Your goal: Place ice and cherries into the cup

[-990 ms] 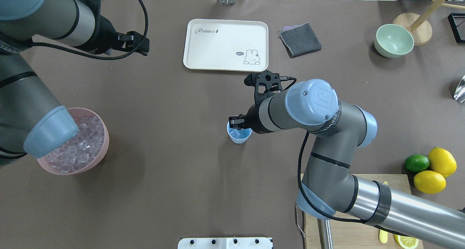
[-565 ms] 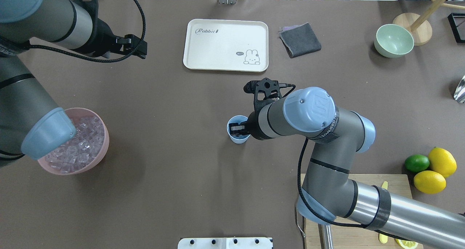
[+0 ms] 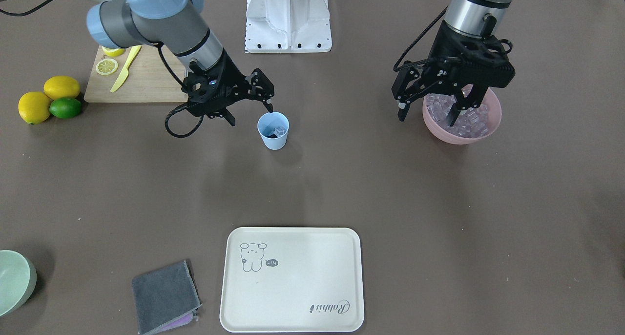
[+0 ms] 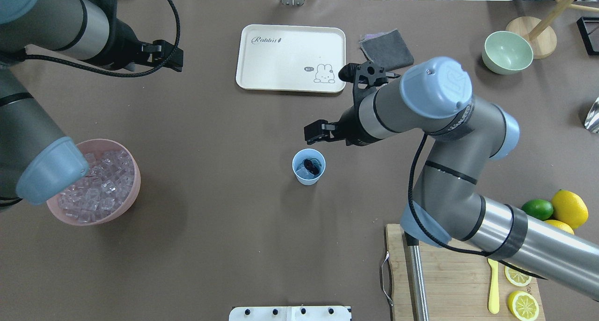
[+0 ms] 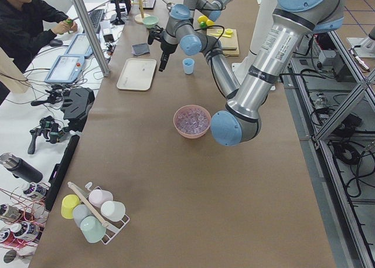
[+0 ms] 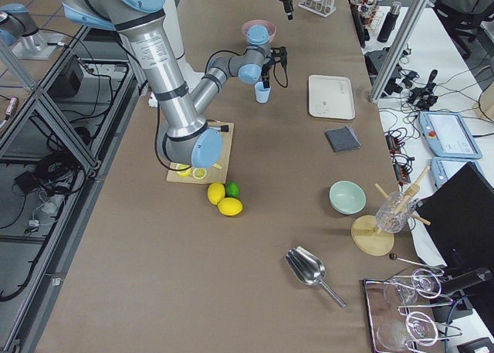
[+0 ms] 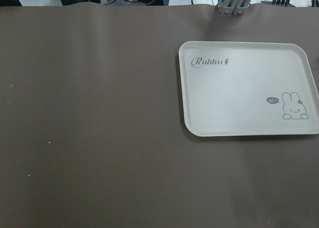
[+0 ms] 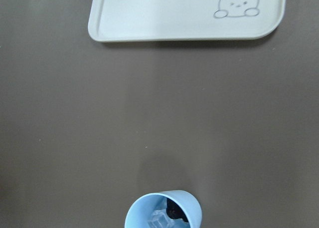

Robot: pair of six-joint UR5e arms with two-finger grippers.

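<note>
now the light blue cup (image 4: 309,166) stands upright near the middle of the tabletop, about halfway between the rabbit tray (image 4: 290,54) at the far edge and the robot-side edge. inside it lie the dark cherries (image 4: 312,164), with a clear ice cube (image 4: 304,172) beside them on the side toward the left arm. the right wrist view shows both down in the cup, which sits at the bottom edge of that view.

the right gripper (image 4: 314,131) hangs in the air just beyond the cup on the tray side. its fingers are spread wide with nothing between them. the cup is not between the fingers. it stands near them but apart, on the robot side. in the front-facing view one fingertip ends just beside the cup's rim, and a gap shows between the two.

the left gripper (image 3: 426,117) is likewise splayed and empty. it is held high over the far left part of the tabletop, well apart from the cup. the heap of ice (image 4: 96,187) fills the pink bowl (image 4: 134,190) near the left edge.

a folded grey cloth (image 4: 388,49) lies just right of the tray, and a pale green bowl (image 4: 507,52) sits toward the far right corner. two lemons (image 4: 568,208) and a lime (image 4: 537,210) cluster at the right edge, beside the wooden cutting board (image 4: 449,274) at the robot-side edge.
</note>
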